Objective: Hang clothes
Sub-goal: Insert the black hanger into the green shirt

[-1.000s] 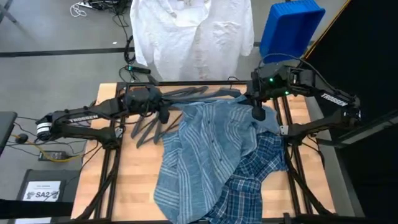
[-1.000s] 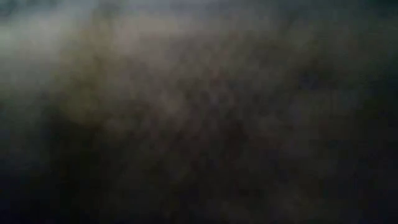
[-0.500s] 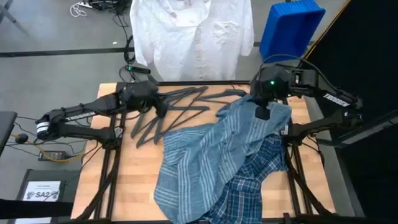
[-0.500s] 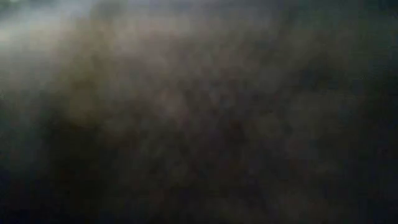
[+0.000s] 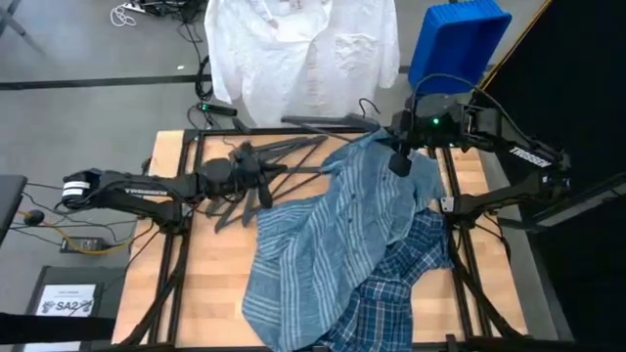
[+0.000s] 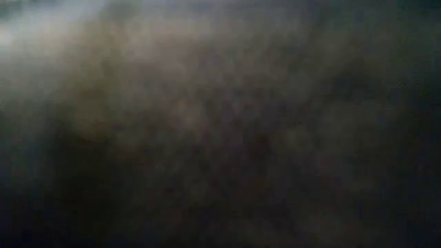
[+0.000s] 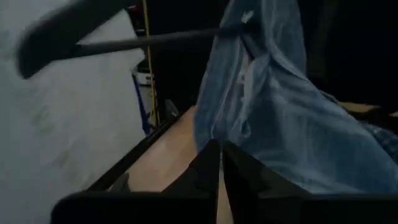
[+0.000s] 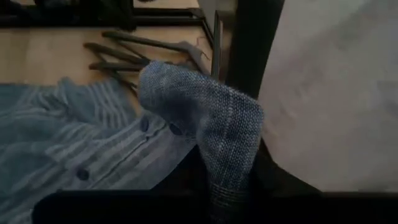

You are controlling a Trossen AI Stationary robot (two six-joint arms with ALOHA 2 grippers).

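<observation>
The light blue-grey striped shirt (image 5: 333, 235) lies spread over the table's middle, its far end raised by my right gripper (image 5: 399, 164), which is shut on it. Under its near right part lies the darker plaid shirt (image 5: 406, 279). The white shirt (image 5: 303, 54) hangs beyond the table's far edge. One dark hanger (image 5: 328, 122) sticks out of the raised cloth at the far edge. My left gripper (image 5: 262, 194) is shut over the pile of dark hangers (image 5: 264, 161), and nothing shows between its fingers (image 7: 205, 168). My right gripper pinches a bunched fold of the striped shirt's far end (image 8: 233, 165) between its two fingers, coming from above and pointing down. That end is lifted off the table and the cloth slopes down from it; the rest of the shirt (image 5: 303, 284) lies on the table.
A blue bin (image 5: 455, 39) stands beyond the far right corner. Bare wood (image 5: 196, 284) shows at the near left. The low view is dark and blurred and shows nothing.
My right gripper has drawn the striped shirt's far end slightly up and toward the far edge; the near part stayed put. A hanger has risen at the far edge with the cloth. My left gripper has moved slightly toward the near edge.
</observation>
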